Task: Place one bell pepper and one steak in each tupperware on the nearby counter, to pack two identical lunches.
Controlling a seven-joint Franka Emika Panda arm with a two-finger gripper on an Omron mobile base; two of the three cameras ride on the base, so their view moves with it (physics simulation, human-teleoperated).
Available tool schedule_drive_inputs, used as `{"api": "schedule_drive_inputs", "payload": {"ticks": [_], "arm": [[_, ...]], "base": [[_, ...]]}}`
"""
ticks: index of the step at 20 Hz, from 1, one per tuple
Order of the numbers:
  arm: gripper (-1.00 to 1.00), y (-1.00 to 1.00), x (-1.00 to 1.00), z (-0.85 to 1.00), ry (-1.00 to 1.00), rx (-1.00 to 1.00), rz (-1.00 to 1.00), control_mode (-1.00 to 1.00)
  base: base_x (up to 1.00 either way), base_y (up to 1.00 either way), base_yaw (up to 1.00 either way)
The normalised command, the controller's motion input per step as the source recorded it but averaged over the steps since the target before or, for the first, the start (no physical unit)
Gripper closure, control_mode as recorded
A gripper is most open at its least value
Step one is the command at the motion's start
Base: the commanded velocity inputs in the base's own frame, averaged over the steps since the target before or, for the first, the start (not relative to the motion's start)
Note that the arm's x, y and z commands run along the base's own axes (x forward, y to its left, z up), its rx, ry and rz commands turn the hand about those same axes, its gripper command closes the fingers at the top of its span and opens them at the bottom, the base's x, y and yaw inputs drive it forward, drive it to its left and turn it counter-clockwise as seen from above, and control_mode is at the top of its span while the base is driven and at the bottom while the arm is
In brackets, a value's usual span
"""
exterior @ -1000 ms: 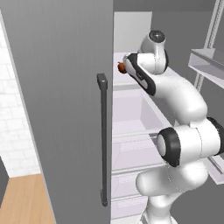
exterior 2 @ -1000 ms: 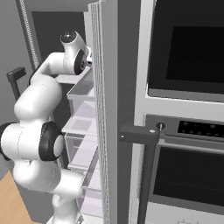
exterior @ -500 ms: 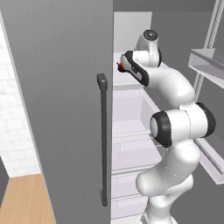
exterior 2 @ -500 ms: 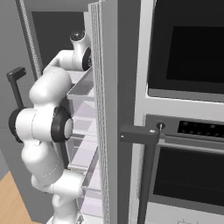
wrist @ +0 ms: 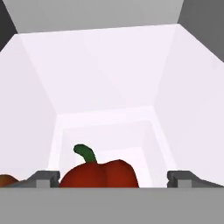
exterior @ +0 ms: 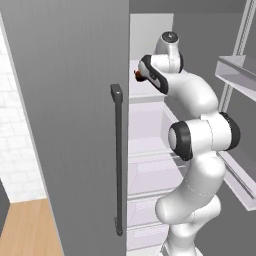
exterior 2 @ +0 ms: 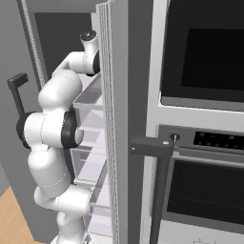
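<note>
Gripper (wrist: 113, 178) stands wide apart, holding nothing; the red bell pepper (wrist: 99, 173), green stem up, sits between its fingertips (wrist: 43, 178), evidently lined up for grasping. Beyond lies the pale fridge shelf (wrist: 109, 127).

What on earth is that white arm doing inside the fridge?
The white robot arm is reaching into an open fridge, up at a high shelf. Its gripper is open, with a red bell pepper sitting between its two fingertips in the hand view, green stem pointing up. The fingers have not closed on it, so the pepper looks lined up for a grab rather than held. A second reddish thing peeks in at the left edge; I cannot tell what it is.
</note>
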Motion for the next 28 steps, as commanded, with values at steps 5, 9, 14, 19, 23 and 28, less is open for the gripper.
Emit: {"api": "schedule_drive_inputs", "payload": {"ticks": [5, 9, 14, 19, 23, 28], "arm": [[-1.00, 0.16, -0.01, -0.32, 0.05, -0.06, -0.01, -1.00], [-1.00, 0.07, -0.08, -0.33, 0.10, -0.02, -0.01, -1.00], [-1.00, 0.02, -0.10, -0.52, 0.10, -0.02, -0.01, -1.00], [-1.00, 0.05, -0.02, -0.59, 0.03, -0.04, -0.01, -1.00], [-1.00, 0.13, 0.16, -0.61, 0.00, -0.04, 0.00, -1.00], [-1.00, 0.33, 0.02, -0.84, 0.00, -0.05, 0.00, -1.00]], "base": [[0.00, 0.00, 0.00], [0.00, 0.00, 0.00], [0.00, 0.00, 0.00], [0.00, 0.00, 0.00], [0.00, 0.00, 0.00], [0.00, 0.00, 0.00]]}}
